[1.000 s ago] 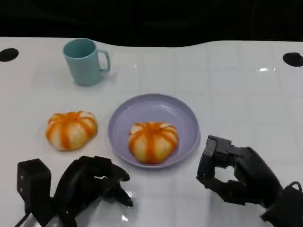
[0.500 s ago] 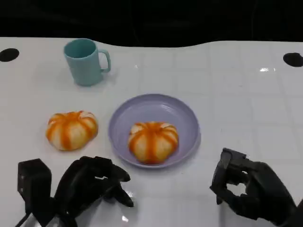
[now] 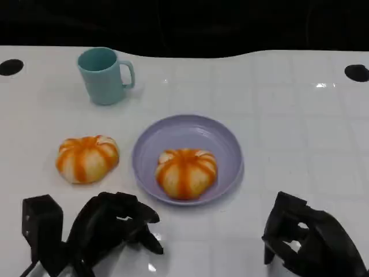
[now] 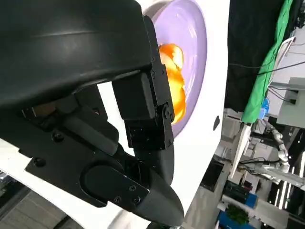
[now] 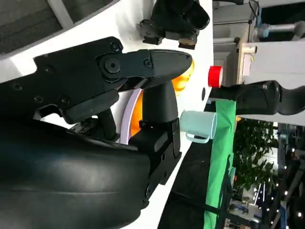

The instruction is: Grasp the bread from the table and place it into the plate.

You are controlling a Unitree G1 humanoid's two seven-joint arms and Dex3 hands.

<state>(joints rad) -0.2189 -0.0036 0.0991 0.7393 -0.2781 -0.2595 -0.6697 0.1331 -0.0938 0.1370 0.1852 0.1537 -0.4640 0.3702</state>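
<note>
Both hands hover low over my glossy white table: right hand curled in, holding nothing; left hand likewise curled and empty. One orange-striped round bread roll sits in the lilac plastic plate; a second roll lies left of it, near a teal mug.

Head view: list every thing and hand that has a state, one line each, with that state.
Bread in the plate: resting inside, toward the near rim, held by nothing.
Bread on the table: on the white surface beside the plate, apart from it, untouched.
Plate: flat on the table, holding one bread.
Mug: upright, handle toward the right.
Left hand: fingers curled in, holding nothing.
Right hand: fingers curled in, holding nothing.
</note>
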